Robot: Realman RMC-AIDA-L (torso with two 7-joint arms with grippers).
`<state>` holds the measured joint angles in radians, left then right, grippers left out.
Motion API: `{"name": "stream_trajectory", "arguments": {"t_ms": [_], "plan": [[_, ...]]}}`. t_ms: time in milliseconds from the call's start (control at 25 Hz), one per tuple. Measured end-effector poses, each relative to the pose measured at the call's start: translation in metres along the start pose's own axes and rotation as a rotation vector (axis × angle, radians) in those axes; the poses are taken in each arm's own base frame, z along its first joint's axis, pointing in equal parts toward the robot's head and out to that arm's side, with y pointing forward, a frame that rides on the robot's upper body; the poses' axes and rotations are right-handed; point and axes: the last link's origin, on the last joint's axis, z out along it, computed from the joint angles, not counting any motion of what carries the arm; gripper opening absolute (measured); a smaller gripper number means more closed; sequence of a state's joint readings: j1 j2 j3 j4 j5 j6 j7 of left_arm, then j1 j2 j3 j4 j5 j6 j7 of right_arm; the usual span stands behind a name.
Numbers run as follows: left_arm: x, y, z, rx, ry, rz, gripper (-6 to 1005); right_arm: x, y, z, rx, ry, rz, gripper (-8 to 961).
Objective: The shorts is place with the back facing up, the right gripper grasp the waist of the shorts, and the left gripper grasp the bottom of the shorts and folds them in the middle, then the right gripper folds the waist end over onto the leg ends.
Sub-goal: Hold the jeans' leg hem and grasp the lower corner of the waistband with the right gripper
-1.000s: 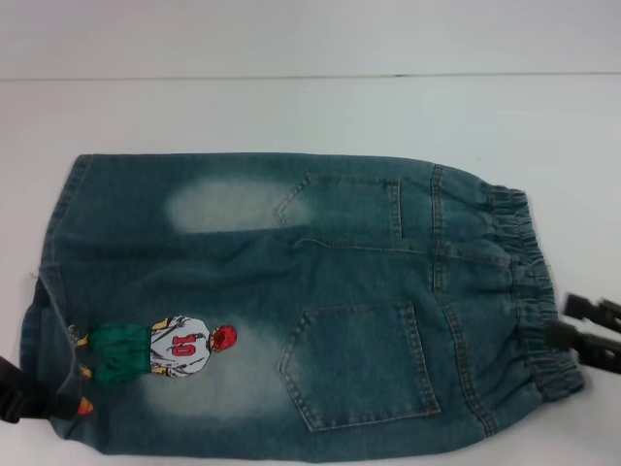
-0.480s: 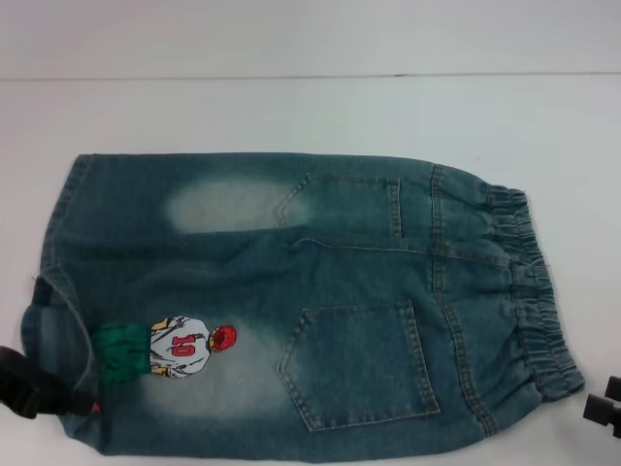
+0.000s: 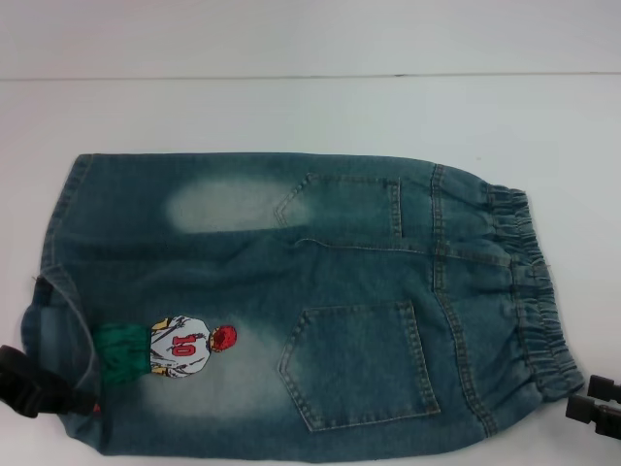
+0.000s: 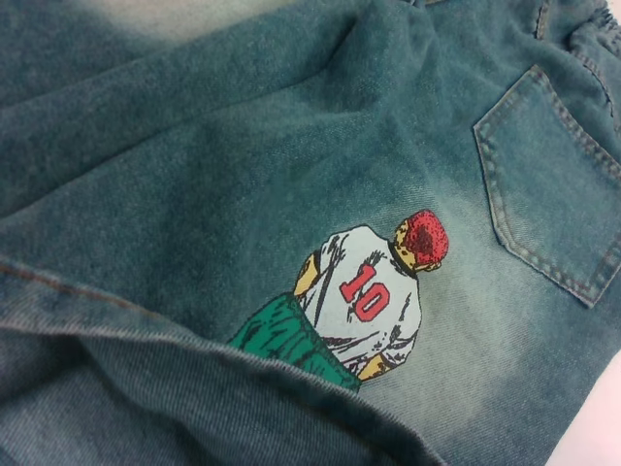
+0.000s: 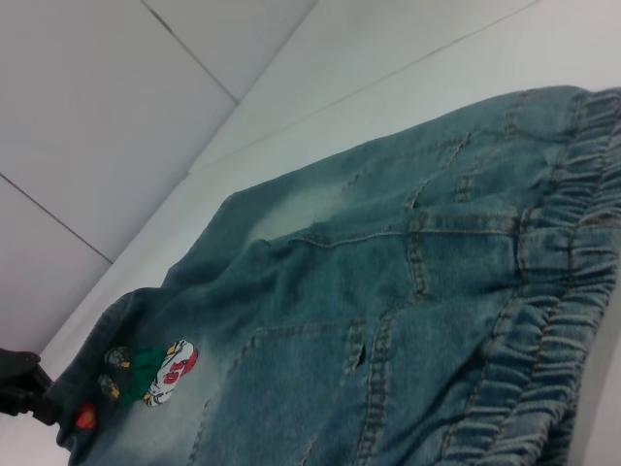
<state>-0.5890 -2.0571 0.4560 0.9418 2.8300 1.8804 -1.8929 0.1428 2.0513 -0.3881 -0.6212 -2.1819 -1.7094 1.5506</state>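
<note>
Blue denim shorts (image 3: 320, 291) lie flat with the back up, both back pockets showing. The elastic waist (image 3: 529, 291) is at the right and the leg ends are at the left. A cartoon print (image 3: 184, 348) of a figure numbered 10 sits near the nearer leg end. My left gripper (image 3: 39, 388) is at the near left corner, shut on the leg hem (image 3: 53, 301), which curls up and over the print's green legs (image 4: 291, 335). My right gripper (image 3: 594, 400) is open just off the near end of the waist, apart from the cloth.
The shorts rest on a white table (image 3: 291, 107) with a seam across it. In the right wrist view the left gripper (image 5: 24, 383) shows as a black shape beyond the leg end.
The right gripper moved from beside the waistband's middle toward the near table edge, now off the waist's near corner. The left gripper stayed shut on the leg hem, which curled over the print's legs.
</note>
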Motion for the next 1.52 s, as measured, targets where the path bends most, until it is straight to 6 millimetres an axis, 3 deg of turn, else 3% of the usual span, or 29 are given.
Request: {"name": "stream_trajectory", "arguments": {"t_ms": [560, 1080, 1520], "plan": [[-0.001, -0.001, 0.000, 0.003, 0.006, -0.007, 62, -0.022, -0.007, 0.011, 0.003, 0.021, -0.014, 922], [0.002, -0.001, 0.000, -0.003, 0.004, 0.000, 62, -0.023, -0.011, 0.026, 0.013, 0.046, -0.012, 911], [0.004, -0.001, -0.001, -0.003, 0.005, 0.005, 63, -0.026, -0.003, 0.032, -0.044, 0.040, -0.042, 904]]}}
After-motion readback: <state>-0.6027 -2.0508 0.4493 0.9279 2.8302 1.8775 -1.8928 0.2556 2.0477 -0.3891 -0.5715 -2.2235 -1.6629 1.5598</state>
